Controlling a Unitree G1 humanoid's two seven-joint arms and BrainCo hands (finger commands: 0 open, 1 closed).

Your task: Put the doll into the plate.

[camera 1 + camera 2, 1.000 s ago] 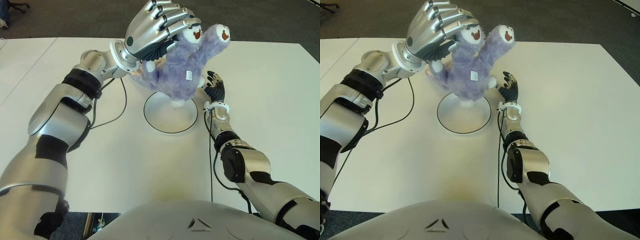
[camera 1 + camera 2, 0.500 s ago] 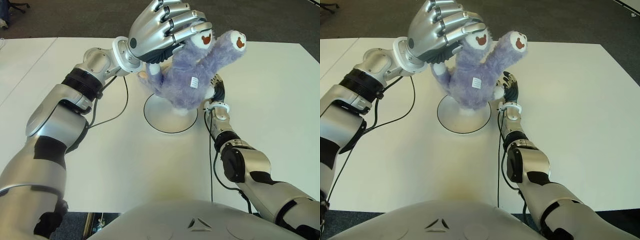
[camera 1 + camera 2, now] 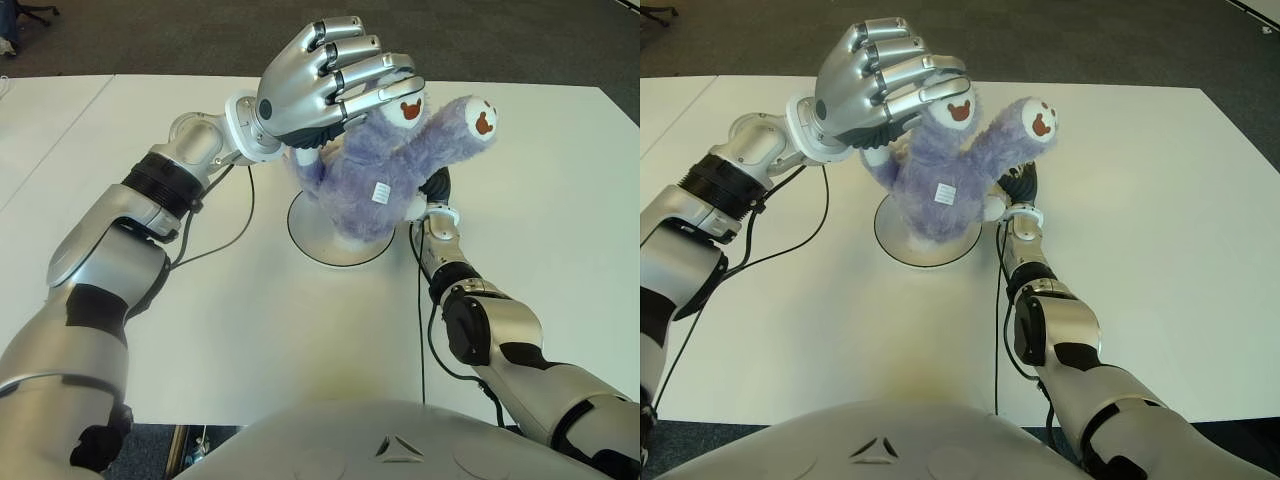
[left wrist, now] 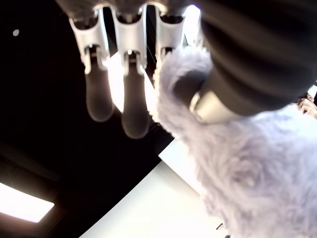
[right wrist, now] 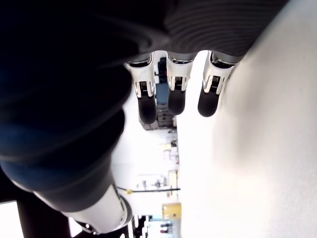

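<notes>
A purple plush doll [image 3: 365,185] with bear-print feet stands head down on the white round plate [image 3: 322,250] at mid table, its legs pointing up and to the right. My left hand [image 3: 335,80] holds the doll's upper leg with fingers [image 4: 133,99] curled round it. The plate's far part is hidden by the doll. Just right of the plate shows my right hand [image 3: 437,190], half hidden behind the doll, its fingers [image 5: 171,96] extended and holding nothing.
The white table [image 3: 540,180] spreads wide on both sides of the plate. A black cable [image 3: 240,215] loops across it left of the plate, and another [image 3: 422,330] runs along my right forearm. Dark floor lies beyond the far edge.
The doll has come down and rightward onto the plate. My left hand's fingers, curled round its leg before, still hold it. The right hand has stayed put.
</notes>
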